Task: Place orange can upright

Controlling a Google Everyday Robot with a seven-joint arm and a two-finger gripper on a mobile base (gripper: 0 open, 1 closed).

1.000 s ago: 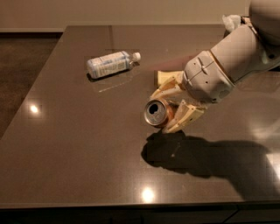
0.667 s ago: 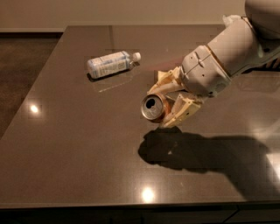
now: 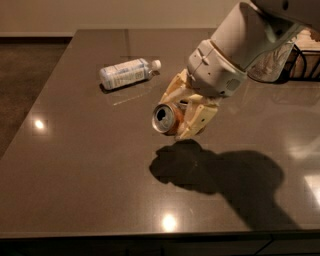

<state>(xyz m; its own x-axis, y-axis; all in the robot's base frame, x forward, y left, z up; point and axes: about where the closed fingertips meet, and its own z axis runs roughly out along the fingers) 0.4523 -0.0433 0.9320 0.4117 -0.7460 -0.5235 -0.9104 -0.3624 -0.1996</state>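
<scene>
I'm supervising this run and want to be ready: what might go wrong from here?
The gripper, raised above the table, holds the orange can sideways in its jaws. Released now, it would likely land on its side and roll. It might also slip while being tilted upright.

Dark glossy table is filling most of the frame, pale wall running along the top, dark floor showing upper left. Light glints are reflecting at left and bottom centre. Gripper hanging mid-frame over the table is casting a big shadow below it. Wire rack sitting upper right.
</scene>
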